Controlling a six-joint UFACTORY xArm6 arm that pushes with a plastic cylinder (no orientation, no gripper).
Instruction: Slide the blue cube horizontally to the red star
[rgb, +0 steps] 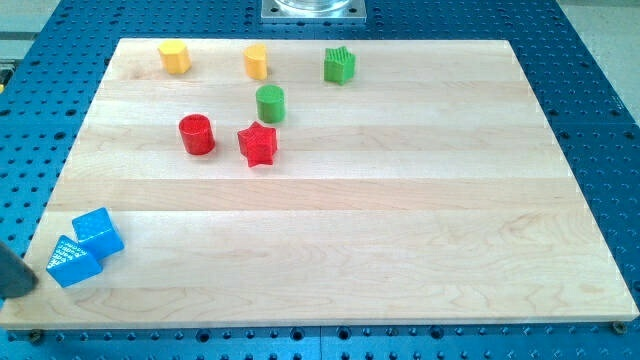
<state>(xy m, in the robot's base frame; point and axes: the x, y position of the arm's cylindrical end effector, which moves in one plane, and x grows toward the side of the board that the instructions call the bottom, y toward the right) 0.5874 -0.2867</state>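
The blue cube (100, 231) sits near the wooden board's lower left corner. A second blue block (71, 262), wedge-like, touches it on its lower left. The red star (258, 144) lies in the upper middle of the board, far to the upper right of the cube. My rod enters at the view's left edge, and my tip (32, 284) is just left of the wedge-like blue block, close to it or touching it. The wedge lies between the tip and the cube.
A red cylinder (197, 134) stands left of the red star and a green cylinder (270, 103) just above it. A yellow hexagonal block (174, 57), another yellow block (256, 61) and a green star (340, 65) line the board's top. The board (400, 230) rests on a blue perforated table.
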